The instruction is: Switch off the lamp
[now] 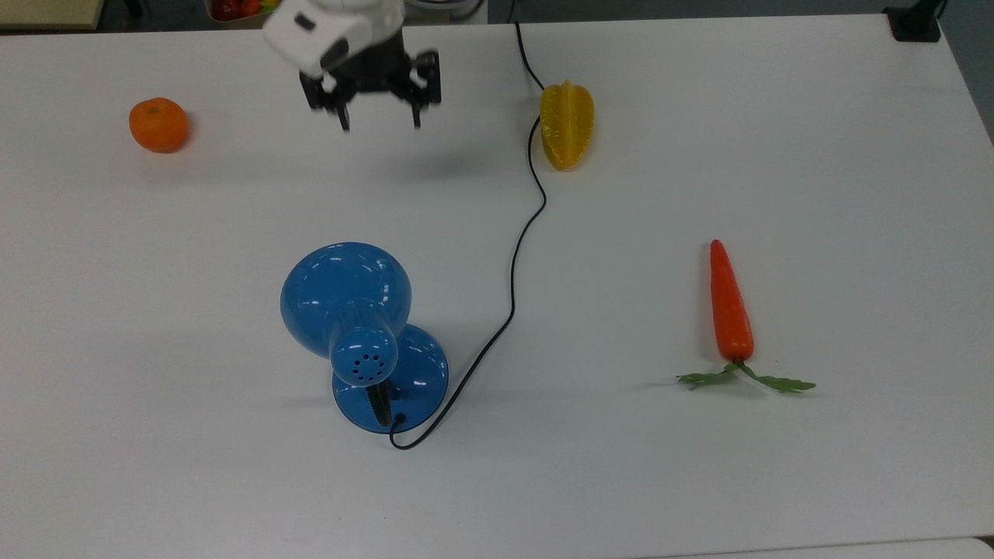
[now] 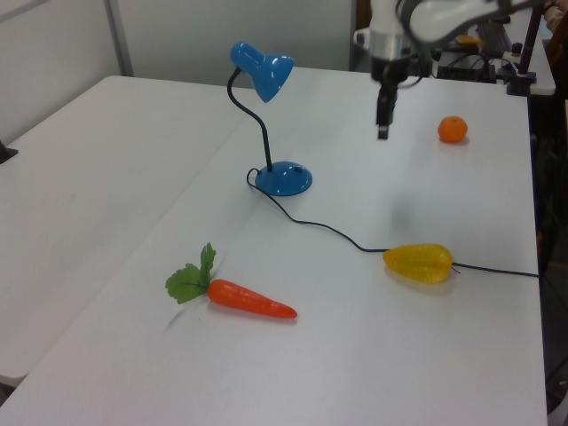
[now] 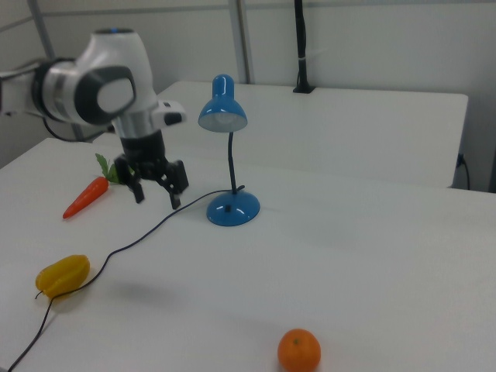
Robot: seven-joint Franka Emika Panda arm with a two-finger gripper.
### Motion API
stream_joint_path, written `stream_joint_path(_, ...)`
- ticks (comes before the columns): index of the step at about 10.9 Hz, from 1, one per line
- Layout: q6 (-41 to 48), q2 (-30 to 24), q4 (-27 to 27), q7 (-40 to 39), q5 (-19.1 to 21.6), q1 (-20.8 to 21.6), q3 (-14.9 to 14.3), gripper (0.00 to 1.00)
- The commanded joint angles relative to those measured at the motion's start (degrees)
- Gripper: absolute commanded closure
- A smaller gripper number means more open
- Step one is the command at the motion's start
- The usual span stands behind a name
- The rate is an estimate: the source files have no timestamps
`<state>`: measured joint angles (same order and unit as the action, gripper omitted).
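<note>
top view: gripper (image 1: 380, 120) hung high, well apart from the lamp (image 1: 353, 326) at table centre, jaws spread wide and empty | left view: gripper (image 2: 383, 131) hovered above the table (image 2: 106, 160), lamp base (image 2: 284, 178) free, likely clear of the switch | right view: shade (image 3: 222, 113) looked unlit; cord (image 3: 132, 240) trailed toward the yellow fruit (image 3: 62, 276)

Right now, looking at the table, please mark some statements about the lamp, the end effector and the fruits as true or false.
1. The end effector grips the glossy blue desk lamp. False: it hangs open, apart from it.
2. The thin black cord runs past the yellow star fruit. True.
3. The orange carrot lies on the lamp's base. False: it lies apart on the white table.
4. The round orange mandarin rests alone on the table. True.
</note>
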<state>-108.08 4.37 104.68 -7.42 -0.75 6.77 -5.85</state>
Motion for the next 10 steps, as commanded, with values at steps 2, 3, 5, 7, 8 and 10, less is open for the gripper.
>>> stream_joint_path(2,15.60,-5.68,-8.23,12.83,0.39,0.88,0.14,0.00)
stream_joint_path(3,17.10,-5.95,-10.26,14.43,0.92,1.23,0.58,0.00)
stream_joint_path(5,18.60,-5.86,-13.35,15.41,1.80,1.23,3.46,0.00)
stream_joint_path(7,17.91,-5.86,-13.36,15.33,2.33,1.23,4.62,0.00)
stream_joint_path(8,16.95,-5.51,-13.36,14.37,2.50,1.23,5.23,0.00)
stream_joint_path(10,11.95,-5.25,-12.66,10.35,2.33,1.23,5.15,0.00)
